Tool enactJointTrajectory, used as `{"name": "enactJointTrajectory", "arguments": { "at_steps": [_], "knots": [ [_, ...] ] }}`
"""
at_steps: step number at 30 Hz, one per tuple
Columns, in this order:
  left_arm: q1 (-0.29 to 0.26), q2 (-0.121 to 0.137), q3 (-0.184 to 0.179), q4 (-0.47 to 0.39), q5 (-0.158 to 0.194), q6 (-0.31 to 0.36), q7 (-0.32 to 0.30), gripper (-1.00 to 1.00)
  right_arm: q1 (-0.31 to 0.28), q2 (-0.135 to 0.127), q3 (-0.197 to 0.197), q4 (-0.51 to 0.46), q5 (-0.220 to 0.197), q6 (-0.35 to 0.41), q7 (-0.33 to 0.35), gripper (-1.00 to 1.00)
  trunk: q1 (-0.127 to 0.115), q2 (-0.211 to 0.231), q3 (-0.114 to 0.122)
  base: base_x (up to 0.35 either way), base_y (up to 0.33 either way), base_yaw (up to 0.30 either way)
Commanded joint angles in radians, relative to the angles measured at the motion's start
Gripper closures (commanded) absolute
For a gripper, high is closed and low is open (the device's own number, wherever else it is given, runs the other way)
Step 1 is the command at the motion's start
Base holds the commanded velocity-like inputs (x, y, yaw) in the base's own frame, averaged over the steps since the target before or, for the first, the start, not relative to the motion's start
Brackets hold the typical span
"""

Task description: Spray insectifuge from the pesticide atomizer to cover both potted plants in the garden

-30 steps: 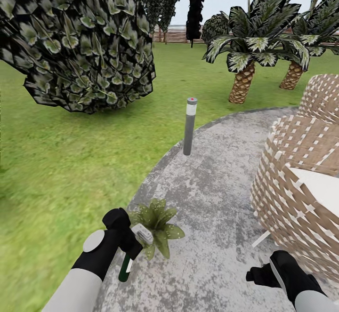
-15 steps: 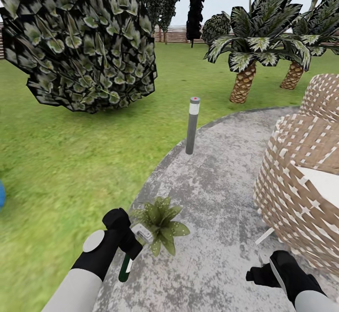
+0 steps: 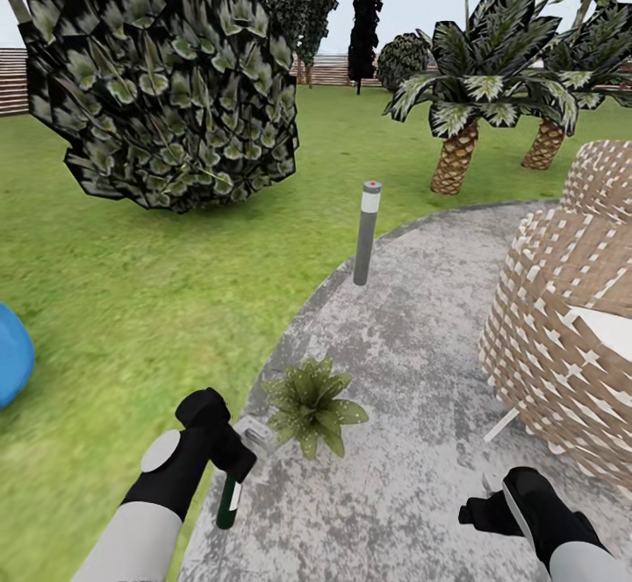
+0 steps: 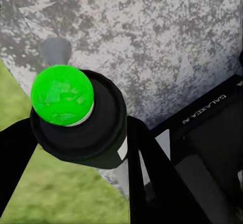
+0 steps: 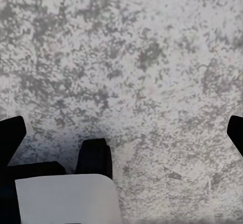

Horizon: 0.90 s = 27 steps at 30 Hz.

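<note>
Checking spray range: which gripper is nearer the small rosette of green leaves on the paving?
Left. The left gripper, holding the slim dark green atomizer bottle, sits right beside the small green leafy rosette; the right gripper hangs well off to its other side.

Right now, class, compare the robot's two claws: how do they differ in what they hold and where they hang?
The left claw is shut on the pesticide atomizer, a dark green bottle hanging downward; the right claw holds nothing, its fingers spread apart. The left claw hangs at the patio's edge beside the lawn and the small potted plant; the right hangs over bare paving. Both are black and held low.
</note>
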Motion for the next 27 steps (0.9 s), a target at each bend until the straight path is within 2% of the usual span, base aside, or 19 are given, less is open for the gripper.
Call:
{"name": "enactJointTrajectory", "arguments": {
  "at_steps": [1,4,10,12,16,23,27],
  "knots": [
    [-0.001,-0.001,0.009,-0.001,-0.009,0.009,-0.01,1.0,0.0,0.001,-0.005,-0.003,0.011,0.004,0.009,-1.0,0.0,0.0,0.001,-0.004,0.004,0.0],
    [0.0,-0.001,0.024,-0.001,-0.009,0.009,-0.009,1.0,0.0,0.0,-0.007,-0.009,0.007,0.005,0.011,-1.0,0.0,0.0,0.006,-0.001,0.001,0.0],
    [0.003,-0.001,0.096,-0.001,-0.009,0.009,-0.009,1.0,0.0,-0.001,-0.009,-0.011,0.005,0.006,0.012,-1.0,0.0,0.0,0.015,0.0,0.0,0.0],
    [0.006,-0.001,0.11,-0.002,-0.009,0.009,-0.008,1.0,0.0,0.0,-0.007,-0.01,0.004,0.006,0.012,-1.0,0.0,0.0,0.018,0.0,0.0,0.0],
    [0.008,-0.001,0.114,-0.001,-0.009,0.009,-0.008,1.0,0.0,0.001,-0.006,-0.009,0.004,0.006,0.012,-1.0,0.0,0.0,0.025,0.0,0.0,0.0],
    [0.052,-0.001,0.117,-0.001,-0.008,0.009,-0.01,1.0,0.0,-0.001,-0.007,-0.009,0.004,0.006,0.012,-1.0,0.0,0.0,0.036,0.0,0.0,0.0],
    [0.058,-0.001,0.117,-0.002,-0.007,0.009,-0.01,1.0,0.0,-0.001,-0.008,-0.01,0.004,0.006,0.011,-1.0,0.0,0.0,0.037,0.0,0.0,0.0]
  ]
}}
